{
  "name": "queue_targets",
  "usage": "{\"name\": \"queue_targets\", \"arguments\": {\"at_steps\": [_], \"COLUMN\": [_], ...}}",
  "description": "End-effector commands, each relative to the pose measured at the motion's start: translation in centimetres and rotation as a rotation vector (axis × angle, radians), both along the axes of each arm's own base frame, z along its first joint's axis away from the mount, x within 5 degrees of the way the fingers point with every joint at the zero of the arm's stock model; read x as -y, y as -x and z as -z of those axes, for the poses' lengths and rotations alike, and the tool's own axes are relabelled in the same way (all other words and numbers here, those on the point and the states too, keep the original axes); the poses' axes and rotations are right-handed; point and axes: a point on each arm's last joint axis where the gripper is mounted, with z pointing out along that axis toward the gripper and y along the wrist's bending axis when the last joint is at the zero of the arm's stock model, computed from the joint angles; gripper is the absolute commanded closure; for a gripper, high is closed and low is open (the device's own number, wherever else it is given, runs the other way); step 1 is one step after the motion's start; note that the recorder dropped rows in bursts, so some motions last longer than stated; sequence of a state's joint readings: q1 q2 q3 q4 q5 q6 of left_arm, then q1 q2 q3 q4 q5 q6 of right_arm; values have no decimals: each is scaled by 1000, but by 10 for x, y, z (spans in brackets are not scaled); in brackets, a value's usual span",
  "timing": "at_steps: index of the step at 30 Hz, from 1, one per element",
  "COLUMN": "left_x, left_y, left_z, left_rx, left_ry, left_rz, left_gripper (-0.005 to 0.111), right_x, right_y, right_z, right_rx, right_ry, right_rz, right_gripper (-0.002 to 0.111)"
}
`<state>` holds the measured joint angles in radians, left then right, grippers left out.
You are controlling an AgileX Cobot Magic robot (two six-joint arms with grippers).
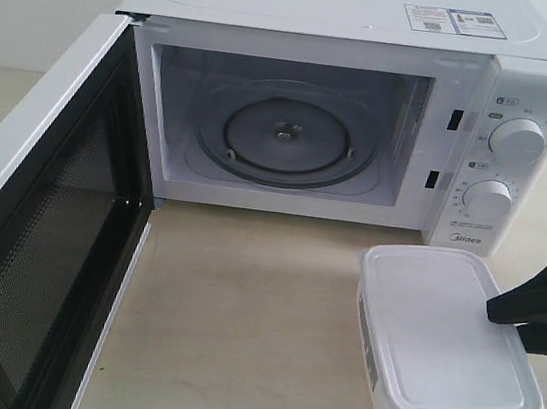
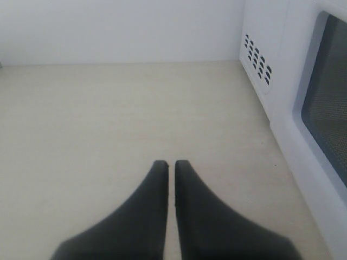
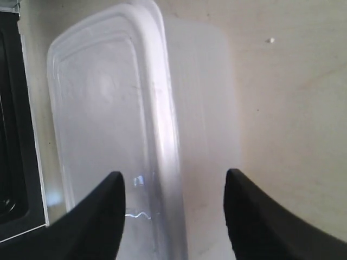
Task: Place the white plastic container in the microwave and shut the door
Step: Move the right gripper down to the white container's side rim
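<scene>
The white plastic container [image 1: 441, 353] stands lidded on the table, in front of the microwave's [image 1: 359, 14] knob panel. The door [image 1: 40, 255] hangs wide open to the left, and the glass turntable [image 1: 283, 135] inside is bare. My right gripper [image 1: 522, 290] hovers at the container's far right edge and is open. In the right wrist view, this gripper [image 3: 174, 176] has one finger over the container's [image 3: 103, 108] lid and the other beyond its side wall. My left gripper [image 2: 171, 163] is shut on nothing, well above the table beside the door's outer window [image 2: 331, 108].
Two round knobs [image 1: 516, 141] sit on the microwave's right panel. The open door fills the left of the exterior view. Bare beige tabletop [image 1: 238, 321] lies between the door and the container. Vent slots [image 2: 257, 59] show on the microwave's side.
</scene>
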<state>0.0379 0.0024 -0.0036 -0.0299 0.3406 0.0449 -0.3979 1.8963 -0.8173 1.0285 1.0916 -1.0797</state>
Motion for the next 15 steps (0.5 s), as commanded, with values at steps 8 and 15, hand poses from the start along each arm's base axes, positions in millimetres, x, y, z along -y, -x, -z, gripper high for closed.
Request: {"name": "queue_targets", "arguments": {"at_steps": [8, 15], "left_x": [0, 0], "left_y": [0, 0], "left_z": [1, 1], "left_rx": [2, 2], "left_ry": [-1, -1], "left_rz": [1, 1], "left_gripper": [102, 102], "right_x": [-23, -27], "right_y": [-2, -3], "right_z": [3, 4], "right_rx": [16, 31], "right_ry": [37, 51], "right_rz": [-100, -124], "right_gripper": [58, 88]}}
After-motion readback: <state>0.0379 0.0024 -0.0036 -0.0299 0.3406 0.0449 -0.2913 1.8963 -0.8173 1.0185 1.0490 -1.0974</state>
